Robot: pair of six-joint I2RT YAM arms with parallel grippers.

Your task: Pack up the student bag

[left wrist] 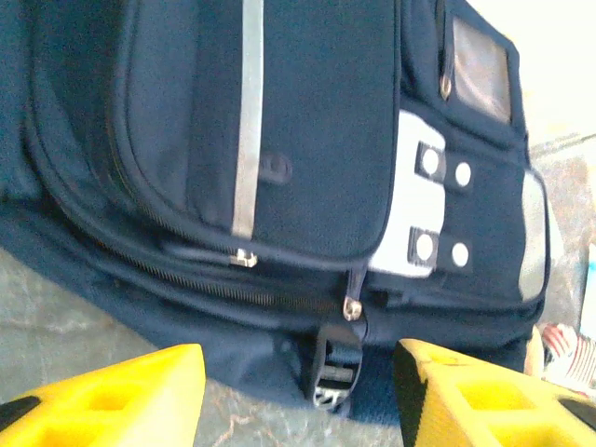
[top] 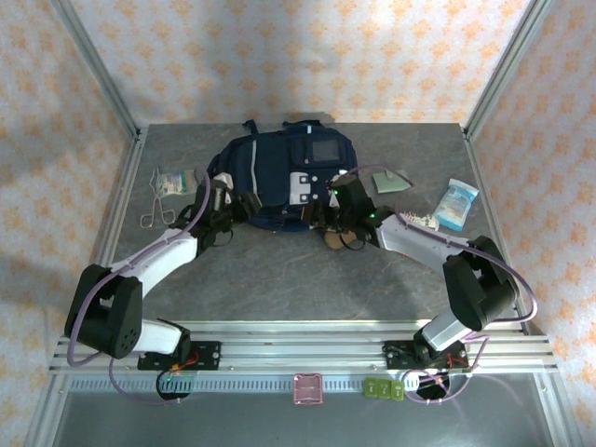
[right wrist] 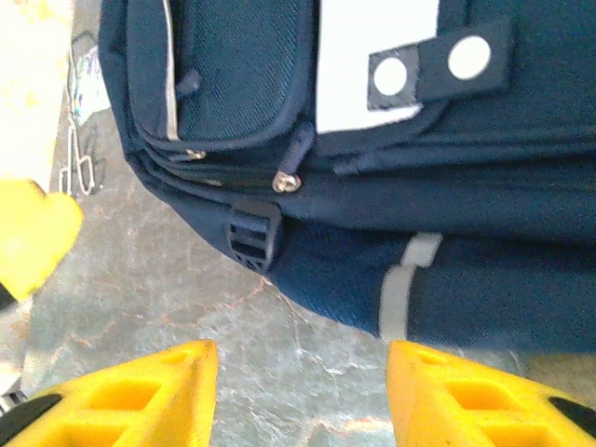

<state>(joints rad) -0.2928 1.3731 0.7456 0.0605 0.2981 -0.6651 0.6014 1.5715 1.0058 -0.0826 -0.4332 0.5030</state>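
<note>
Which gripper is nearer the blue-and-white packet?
Right. The right gripper sits at the student bag's near-right corner, left of the packet; the left gripper is farther left, at the other corner.

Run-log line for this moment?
left gripper open, empty | right gripper open, empty | large navy blue fabric backpack lying on grey table, unheld

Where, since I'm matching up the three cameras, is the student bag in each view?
Top external: student bag at centre rear of the table.
Left wrist: student bag across the upper frame.
Right wrist: student bag across top and right.
Shared landmark: its white snap patch.
</note>
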